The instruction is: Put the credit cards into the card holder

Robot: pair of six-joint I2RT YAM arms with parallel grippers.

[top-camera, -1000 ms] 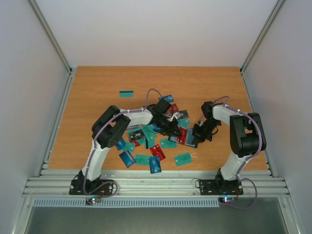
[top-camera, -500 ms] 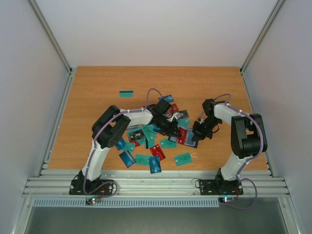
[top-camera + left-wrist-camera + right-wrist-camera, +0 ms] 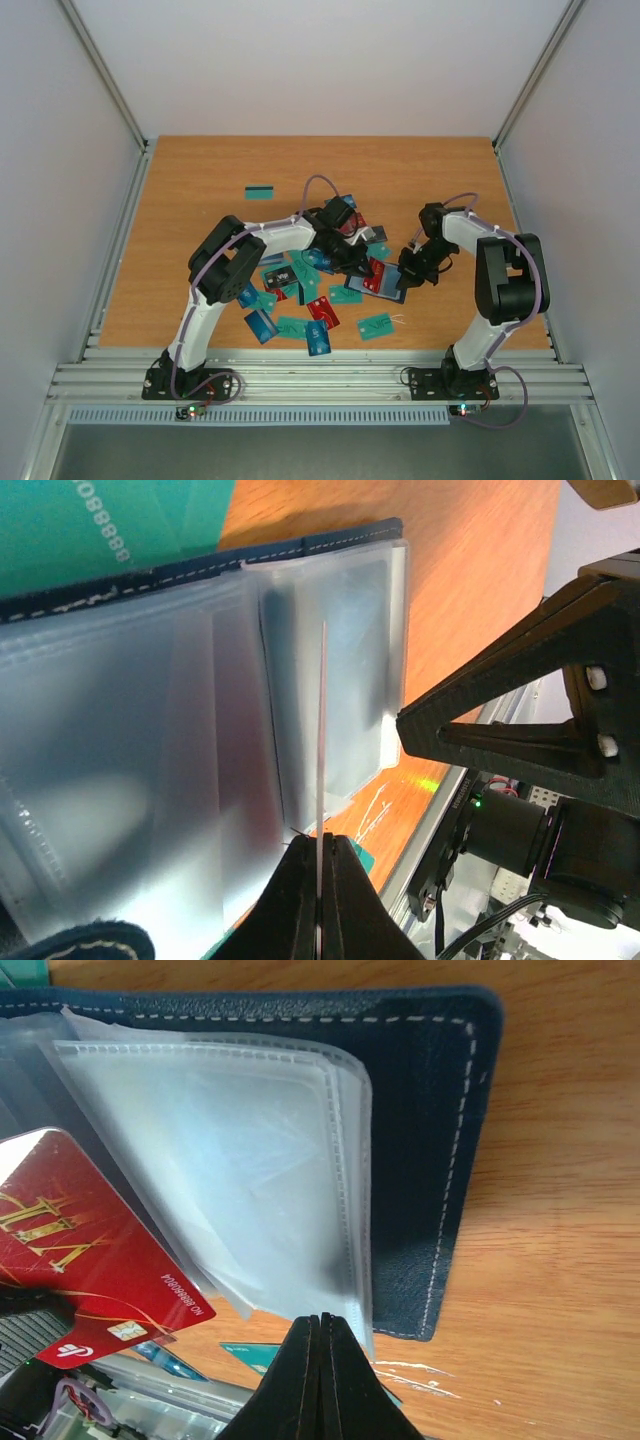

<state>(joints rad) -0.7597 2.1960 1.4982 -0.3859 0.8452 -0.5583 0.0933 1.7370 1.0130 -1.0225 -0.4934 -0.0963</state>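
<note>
Here, wooden table (image 3: 200, 170) — scattered credit cards (image 3: 260, 192) — white walls (image 3: 320, 60)

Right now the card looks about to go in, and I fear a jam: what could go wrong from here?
1. The red card, held edge-on in the left gripper, could slide beside the clear sleeve instead of into it.
2. The right gripper appears to pinch only that sleeve's edge; it may slip and let the pocket close.
3. The card holder lies loose on the table, so a push could shove it.
</note>
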